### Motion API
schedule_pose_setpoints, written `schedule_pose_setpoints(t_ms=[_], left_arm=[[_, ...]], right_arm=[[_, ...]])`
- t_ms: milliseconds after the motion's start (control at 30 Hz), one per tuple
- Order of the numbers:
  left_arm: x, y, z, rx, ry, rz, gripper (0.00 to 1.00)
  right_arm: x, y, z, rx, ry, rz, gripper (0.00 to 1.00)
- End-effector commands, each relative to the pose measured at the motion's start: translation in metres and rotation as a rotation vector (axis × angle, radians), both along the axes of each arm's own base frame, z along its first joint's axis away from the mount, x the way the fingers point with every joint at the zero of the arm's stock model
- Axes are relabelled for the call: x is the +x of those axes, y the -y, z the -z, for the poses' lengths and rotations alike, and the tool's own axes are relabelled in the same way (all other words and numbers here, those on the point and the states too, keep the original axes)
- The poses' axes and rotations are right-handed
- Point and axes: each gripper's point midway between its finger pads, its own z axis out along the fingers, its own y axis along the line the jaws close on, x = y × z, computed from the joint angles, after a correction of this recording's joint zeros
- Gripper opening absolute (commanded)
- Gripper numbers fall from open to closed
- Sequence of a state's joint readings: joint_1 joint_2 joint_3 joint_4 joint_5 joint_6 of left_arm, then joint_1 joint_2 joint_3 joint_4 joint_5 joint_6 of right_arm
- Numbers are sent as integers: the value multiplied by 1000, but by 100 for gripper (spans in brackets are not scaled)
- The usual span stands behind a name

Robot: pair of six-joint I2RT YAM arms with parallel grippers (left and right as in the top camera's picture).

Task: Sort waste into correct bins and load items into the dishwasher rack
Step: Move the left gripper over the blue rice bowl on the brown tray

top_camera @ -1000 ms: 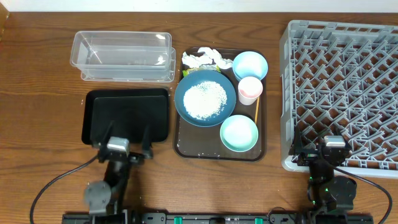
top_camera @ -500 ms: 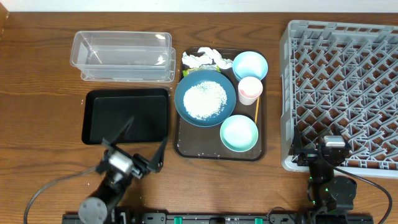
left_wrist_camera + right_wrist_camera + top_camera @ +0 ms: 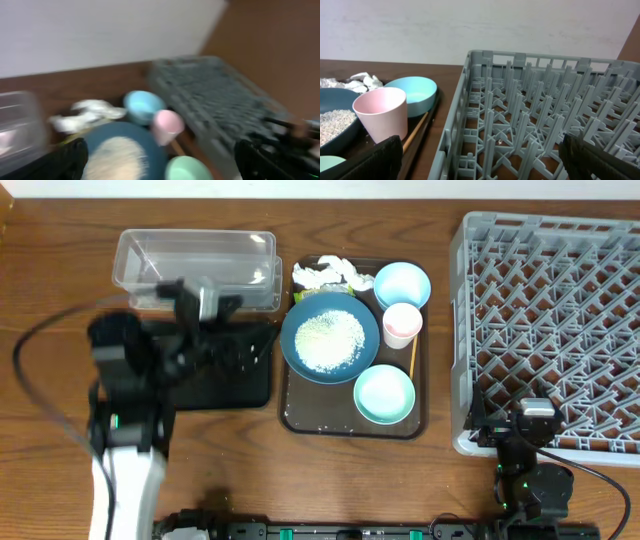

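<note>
Both hands are wide and empty: right hand (image 3: 482,162) at the near table edge, left hand (image 3: 160,162) blurred above the shallow black rectangular tray (image 3: 240,383). At the table's middle, the large dark blue plate (image 3: 294,348) seems stiff, heavy; its loose white rice grains (image 3: 330,340) would slide, so grip the bare rim, level. Behind, crumpled white tissue paper (image 3: 328,274) mostly hides the small yellow-green wrapper (image 3: 300,296)

The left gripper (image 3: 165,161) hung raised and blurred, jaws spread wide; the right gripper (image 3: 482,160) sat low near its base, jaws likewise wide apart.
</note>
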State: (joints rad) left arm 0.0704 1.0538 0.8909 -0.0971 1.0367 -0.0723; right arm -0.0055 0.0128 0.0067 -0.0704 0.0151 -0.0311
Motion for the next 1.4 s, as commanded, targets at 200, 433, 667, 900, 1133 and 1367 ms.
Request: schedule_pose_setpoints(t_ms=[200,433,667,900,1133,1367], left_arm=[[-5,26,28,-207,-220,366,95],[37,14,94,-144,-513,48,95],[46,3,152,82,-665,-279,95],[42,28,143,32,-676,-219,95],[24,-1,173,273,-812,-463,95],[32,-8,132,431,-706,-531,95]], right_arm=[[0,0,1,-8,-2,-1,99],[0,0,1,-8,-2,-1,99],[0,0,1,-8,-2,-1,99],[0,0,1,-8,-2,-1,99],[0,0,1,-7,-2,-1,99],[0,0,1,-8,-2,-1,99]])
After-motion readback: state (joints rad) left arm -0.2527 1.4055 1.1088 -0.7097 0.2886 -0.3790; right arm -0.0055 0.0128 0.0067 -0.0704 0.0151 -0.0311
